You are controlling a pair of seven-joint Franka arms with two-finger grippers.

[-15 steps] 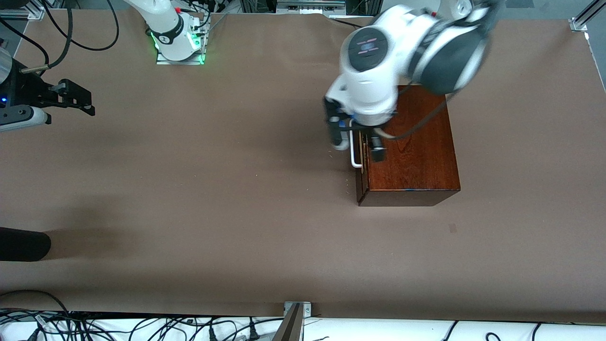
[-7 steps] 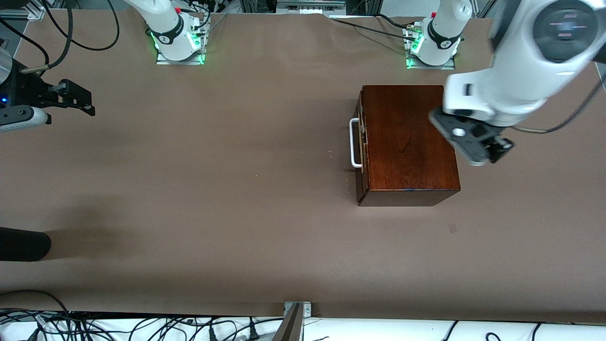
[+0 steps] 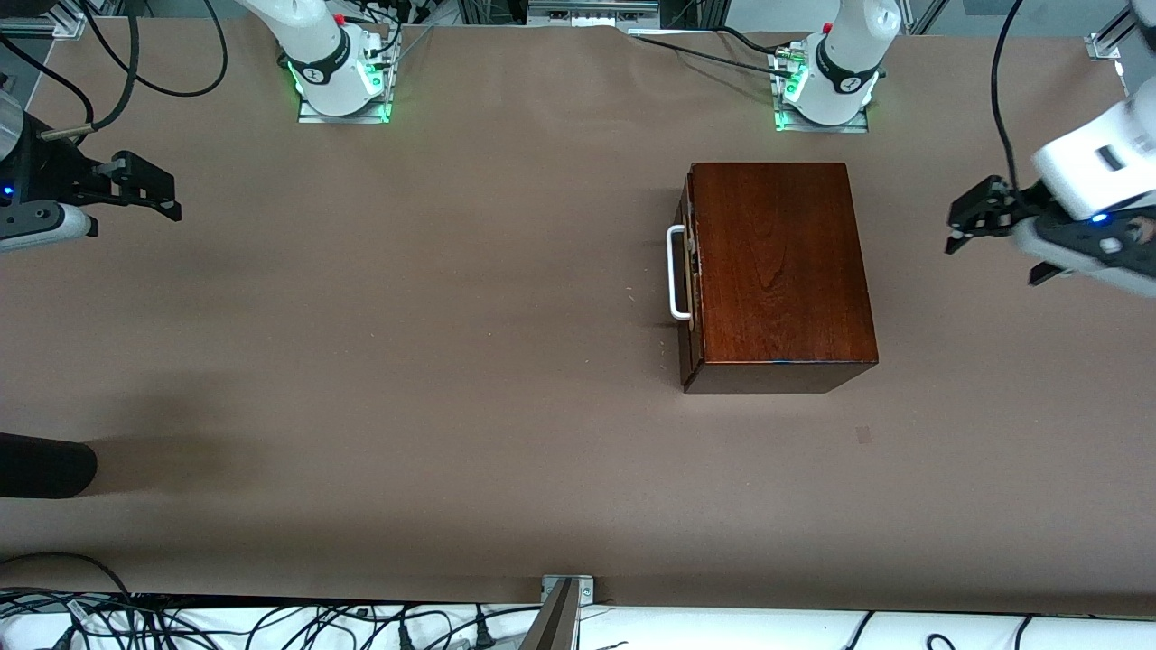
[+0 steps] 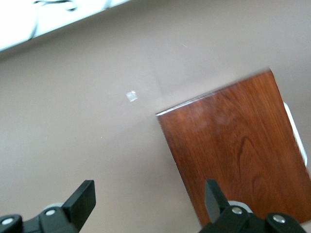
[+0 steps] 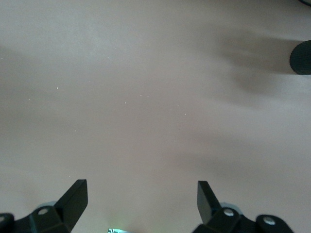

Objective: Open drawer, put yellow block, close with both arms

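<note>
The mahogany box (image 3: pixel 781 271) stands toward the left arm's end of the table. Its drawer front (image 3: pixel 686 348) sits pushed in against it, with only a thin pale strip showing by the white handle (image 3: pixel 675 273). The yellow block is out of view. My left gripper (image 3: pixel 959 227) is open and empty over bare table beside the box, at the table's left-arm end. In the left wrist view, that gripper (image 4: pixel 148 196) looks down on the box (image 4: pixel 238 150) and its handle (image 4: pixel 297 138). My right gripper (image 3: pixel 173 199) waits open and empty over the right-arm end, and it shows over bare table in its wrist view (image 5: pixel 141 194).
A dark rounded object (image 3: pixel 45 465) juts in at the right-arm end, nearer the front camera, and it shows in the right wrist view (image 5: pixel 301 57). A small pale mark (image 3: pixel 863 435) lies on the brown table (image 3: pixel 406 361) near the box.
My left arm has swung from the drawer handle, across the box top, out to the table's left-arm end. The box, drawer and right arm have not moved.
</note>
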